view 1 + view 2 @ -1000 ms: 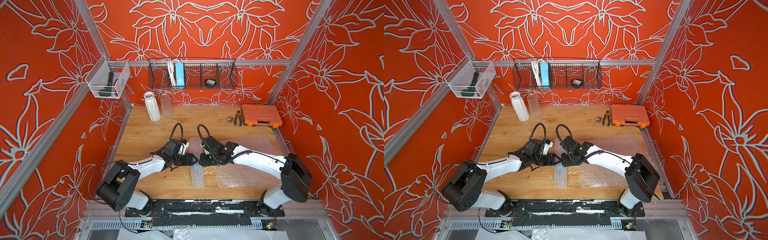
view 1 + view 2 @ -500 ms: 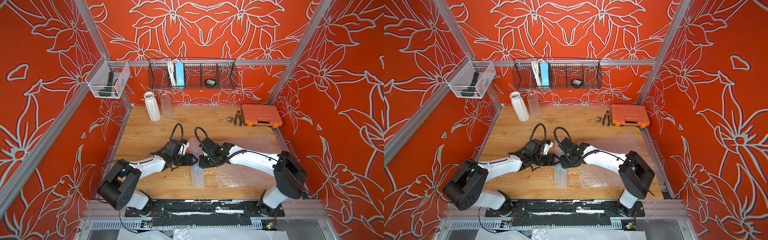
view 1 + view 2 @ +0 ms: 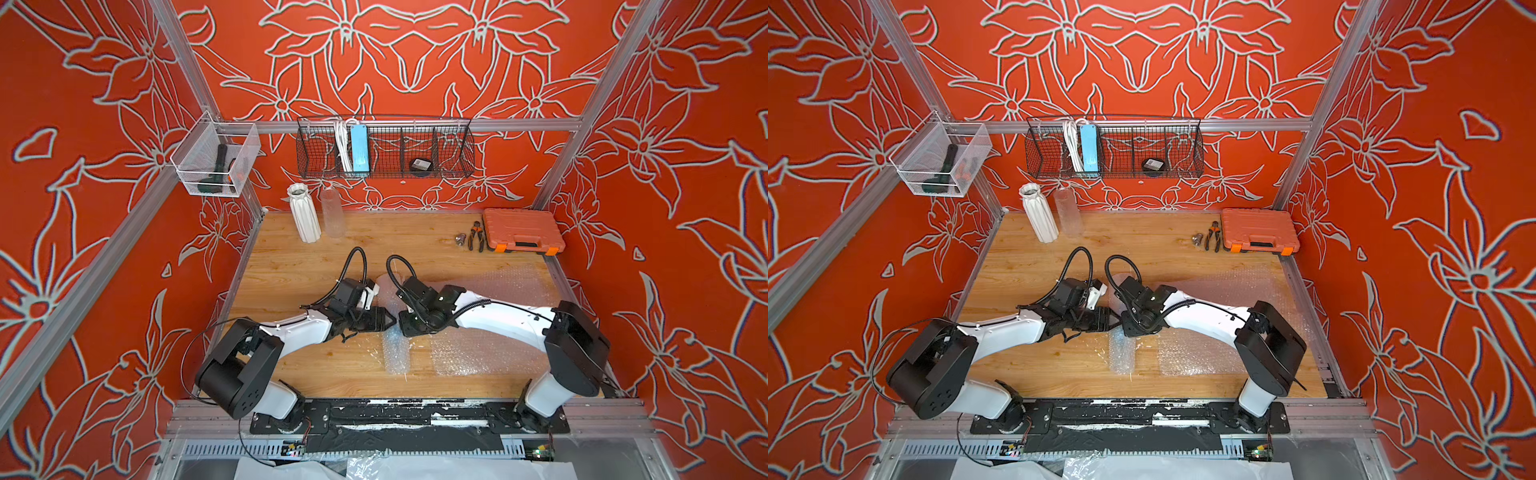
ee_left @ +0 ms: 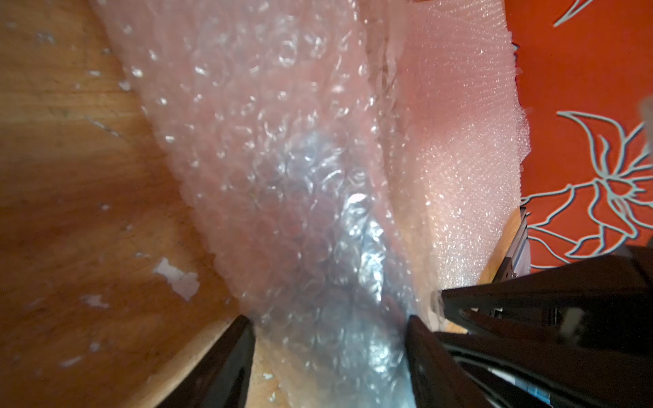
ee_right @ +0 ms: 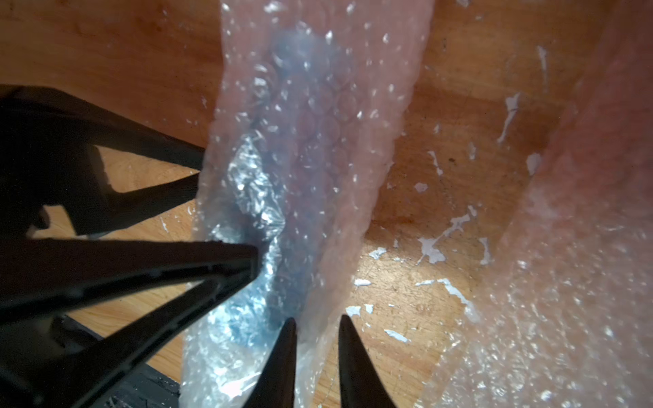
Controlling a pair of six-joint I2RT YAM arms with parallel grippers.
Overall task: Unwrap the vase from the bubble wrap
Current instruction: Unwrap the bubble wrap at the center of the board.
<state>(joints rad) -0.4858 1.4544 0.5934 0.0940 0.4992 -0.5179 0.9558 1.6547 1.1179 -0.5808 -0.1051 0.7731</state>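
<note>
1. Between my two claws, toward the front of the tabletop [image 3: 291, 266], lies the bubble wrap [image 3: 397, 351]. It is a rolled tube lying flat, with one end pointing at the front edge.
2. My left claw [image 3: 390, 321] straddles the tube, its fingers [image 4: 240, 356] pressed against the sides. My right claw [image 5: 316, 339] has its jaws nearly together, pinching the loose outer edge of the same tube.
3. As I judge it, the task is barely begun. The wrap is wound all round, and the vase [image 5: 254, 307] shows only as a bluish blur through the layers. What is left is to peel that edge away, turn after turn, while my left claw steadies the tube.
4. There is bare wood on my left and toward the front. On my right a flat sheet [image 3: 478, 353] lies just beside the tube, so peeled wrap would likely land on it.
5. Farther back, the middle of the tabletop is open. A white ribbed vase [image 3: 305, 216] and a clear bottle [image 3: 332, 214] stand at the back left. Pliers [image 3: 476, 237] and an orange case [image 3: 523, 230] lie at the back right, well apart from my work.
</note>
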